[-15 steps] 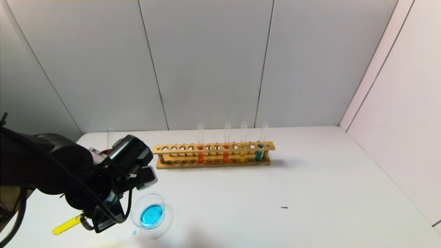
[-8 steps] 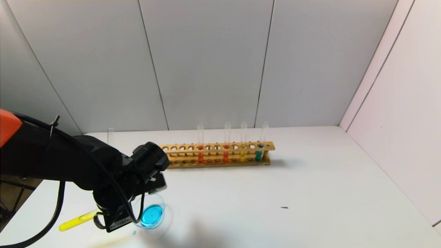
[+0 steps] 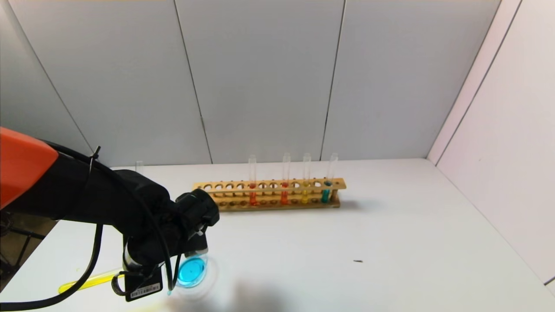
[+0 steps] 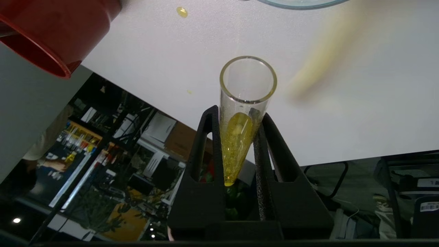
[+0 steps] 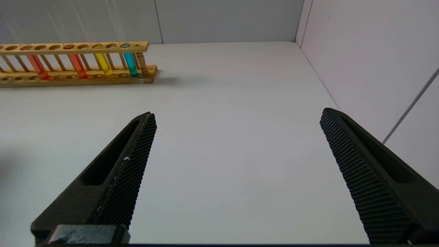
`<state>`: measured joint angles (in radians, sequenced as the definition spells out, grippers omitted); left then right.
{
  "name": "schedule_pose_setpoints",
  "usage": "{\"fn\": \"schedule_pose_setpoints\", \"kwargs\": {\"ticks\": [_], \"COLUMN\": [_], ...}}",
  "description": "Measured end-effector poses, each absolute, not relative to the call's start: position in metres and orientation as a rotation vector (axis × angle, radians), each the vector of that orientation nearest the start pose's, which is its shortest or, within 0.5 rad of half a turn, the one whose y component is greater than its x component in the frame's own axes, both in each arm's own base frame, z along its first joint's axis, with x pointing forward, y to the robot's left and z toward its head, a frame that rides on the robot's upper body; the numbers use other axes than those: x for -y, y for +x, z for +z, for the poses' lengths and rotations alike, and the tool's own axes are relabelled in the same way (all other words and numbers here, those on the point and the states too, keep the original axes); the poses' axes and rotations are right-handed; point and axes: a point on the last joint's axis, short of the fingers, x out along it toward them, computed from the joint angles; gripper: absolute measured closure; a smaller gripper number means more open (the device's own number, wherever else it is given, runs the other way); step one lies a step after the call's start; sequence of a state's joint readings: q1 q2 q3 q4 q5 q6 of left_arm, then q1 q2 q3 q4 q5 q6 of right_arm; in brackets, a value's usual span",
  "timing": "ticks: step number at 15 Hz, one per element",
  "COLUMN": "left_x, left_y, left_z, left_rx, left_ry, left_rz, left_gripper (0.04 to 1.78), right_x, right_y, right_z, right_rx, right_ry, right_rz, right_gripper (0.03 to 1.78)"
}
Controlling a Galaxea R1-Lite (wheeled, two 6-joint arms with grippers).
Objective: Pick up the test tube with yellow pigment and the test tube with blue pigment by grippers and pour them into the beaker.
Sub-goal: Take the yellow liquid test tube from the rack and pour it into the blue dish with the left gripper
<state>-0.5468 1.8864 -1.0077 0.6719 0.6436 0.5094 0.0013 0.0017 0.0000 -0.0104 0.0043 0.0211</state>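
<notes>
Over the last second your left gripper (image 4: 240, 113) has turned almost in place by the beaker (image 3: 193, 272), so the yellow tube (image 3: 86, 281) it clamps now lies nearly flat, its round end trailing out behind the wrist. In the wrist view the yellow liquid has run partway toward the open mouth, which I judge means the pour is about to start. The beaker already holds blue liquid and sits just ahead of the gripper, at the tube's mouth end. The arm reaches low across the table (image 3: 390, 242), wrist rolled. Your right gripper (image 5: 236, 147) hangs wide open and empty, well apart from the rack (image 5: 75, 61).
</notes>
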Motion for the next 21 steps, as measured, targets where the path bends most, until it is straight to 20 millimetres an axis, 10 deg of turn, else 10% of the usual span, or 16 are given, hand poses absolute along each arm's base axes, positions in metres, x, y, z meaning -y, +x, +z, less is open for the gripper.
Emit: {"fn": "schedule_pose_setpoints", "kwargs": {"ticks": [21], "left_x": [0.148], "left_y": [0.255], "left_z": [0.105], "left_rx": [-1.447], "left_ry": [1.431], "left_rz": [-0.297], "left_gripper": [1.52], "right_x": [0.000], "right_y": [-0.023], "right_z": [0.077], "right_rx": [0.008], "right_ry": [0.021], "right_rz": [0.006], "right_gripper": [0.07]}}
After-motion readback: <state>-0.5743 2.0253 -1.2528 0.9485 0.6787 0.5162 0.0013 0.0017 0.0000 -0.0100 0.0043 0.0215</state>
